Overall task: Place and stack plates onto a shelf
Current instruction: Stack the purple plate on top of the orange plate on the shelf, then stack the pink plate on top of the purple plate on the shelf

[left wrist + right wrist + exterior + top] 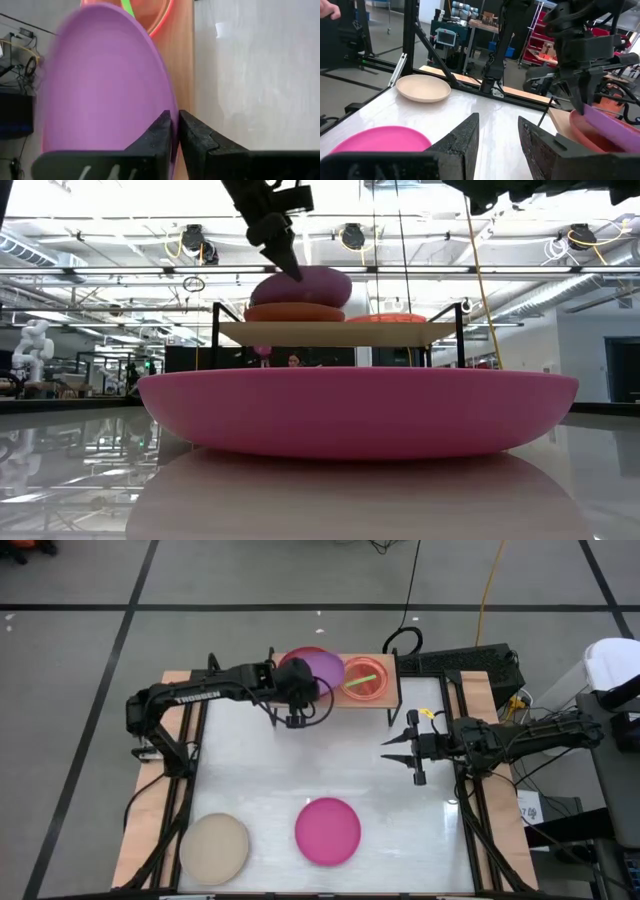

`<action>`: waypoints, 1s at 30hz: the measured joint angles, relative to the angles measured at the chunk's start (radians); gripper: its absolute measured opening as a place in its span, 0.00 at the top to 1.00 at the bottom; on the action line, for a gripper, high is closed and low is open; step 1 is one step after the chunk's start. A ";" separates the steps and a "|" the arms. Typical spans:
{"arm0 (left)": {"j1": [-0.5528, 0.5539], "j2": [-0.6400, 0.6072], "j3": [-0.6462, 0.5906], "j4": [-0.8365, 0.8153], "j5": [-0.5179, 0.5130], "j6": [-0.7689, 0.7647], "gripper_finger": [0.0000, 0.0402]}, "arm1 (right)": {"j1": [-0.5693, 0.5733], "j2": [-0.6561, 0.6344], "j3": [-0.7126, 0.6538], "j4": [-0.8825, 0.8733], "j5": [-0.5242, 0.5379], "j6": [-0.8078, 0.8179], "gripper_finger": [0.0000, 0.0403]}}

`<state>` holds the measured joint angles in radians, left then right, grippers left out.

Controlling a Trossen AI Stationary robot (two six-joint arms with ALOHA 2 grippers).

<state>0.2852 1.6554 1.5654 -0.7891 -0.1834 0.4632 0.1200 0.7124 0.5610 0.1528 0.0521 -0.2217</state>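
Observation:
The purple plate (322,667) lies tilted on a red plate (295,312) at the left end of the light-wood shelf (388,695). My left gripper (297,705) is shut on the purple plate's near rim. A stack of small orange and pink plates with a thin green stick (364,678) sits on the shelf's right half. The magenta plate (327,830) and the beige plate (213,845) lie flat on the white table near its front edge. My right gripper (395,745) hovers open over the table's right middle, touching nothing. My left gripper pinches the purple plate's rim (172,112) between its two fingers, on the side toward the table's near edge. The fingers (283,252) slant down at it from above. The held rim is raised, and the plate's far part (620,131) rests on the red plate.
The shelf stands on thin black legs (214,340) at the table's far edge. Wooden side boards and black frame rails (465,720) run along both table sides. Cables and a black box (470,660) lie behind the shelf. Bare white table top (260,770) spreads between the shelf and the front plates.

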 joint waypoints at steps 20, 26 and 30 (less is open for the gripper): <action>-0.076 -0.149 0.000 -0.091 -0.076 -0.149 0.71 | 0.000 0.000 0.000 -0.014 0.000 0.023 0.71; -0.160 -0.267 0.000 -0.309 -0.025 -0.379 0.71 | 0.000 0.001 0.000 -0.023 -0.001 0.038 0.71; -0.239 -0.309 0.000 -0.491 -0.025 -0.578 0.71 | 0.000 0.006 0.000 -0.027 -0.002 0.079 0.71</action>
<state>0.0463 1.3462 1.5650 -1.2804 -0.2082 -0.1151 0.1201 0.7185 0.5613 0.1258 0.0496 -0.1432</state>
